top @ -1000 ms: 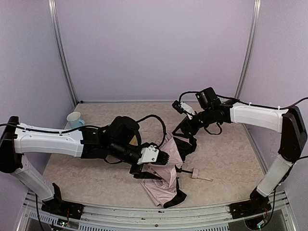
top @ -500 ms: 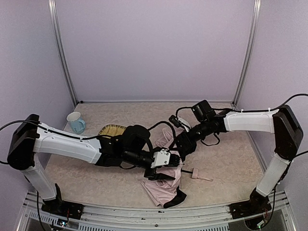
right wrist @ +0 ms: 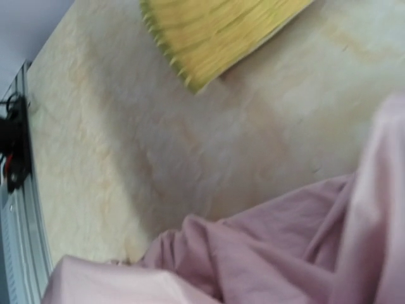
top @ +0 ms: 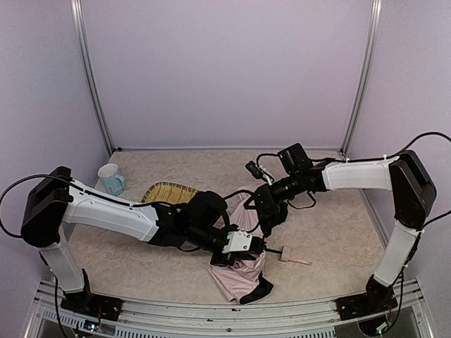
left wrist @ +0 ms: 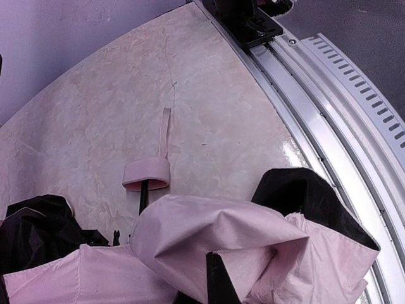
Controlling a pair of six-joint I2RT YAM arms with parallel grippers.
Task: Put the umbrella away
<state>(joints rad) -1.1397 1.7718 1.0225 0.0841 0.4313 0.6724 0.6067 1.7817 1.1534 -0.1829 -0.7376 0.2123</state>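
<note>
Top view, umbrella: the umbrella (top: 239, 274) lies half collapsed on the worktop (top: 331, 225) near the front middle. It is a crumpled heap, pale pink outside and black inside.
Top view, handle: the small pink handle (top: 287, 254) lies flat to the right of the heap, joined to it by a thin black shaft (top: 272, 250).
Top view, left claw: the left claw (top: 252, 246) is down on the heap; I cannot tell if it is clenched or released.
Top view, right claw: the right claw (top: 266, 210) is at the far edge of the heap, dark against dark; I cannot tell its state.
Top view, surroundings: a woven yellow tray (top: 169, 191) lies behind the left arm, which crosses between it and the umbrella. A pale mug (top: 110, 179) stands upright far left, well apart.
Left wrist view, fabric: smooth pink cloth (left wrist: 221, 237) folds into a soft peak, and black lining (left wrist: 304, 190) shows behind it.
Left wrist view, handle: it is rounded, and its flat strap (left wrist: 165, 130) lies straight on the marbled worktop.
Left wrist view, claw: one dark finger (left wrist: 214, 282) shows among the folds.
Left wrist view, edge: a ribbed metal rail (left wrist: 342, 88) runs near the lining.
Right wrist view: it is blurred; wrinkled pink cloth is below, a tray corner above, and bare worktop between.
</note>
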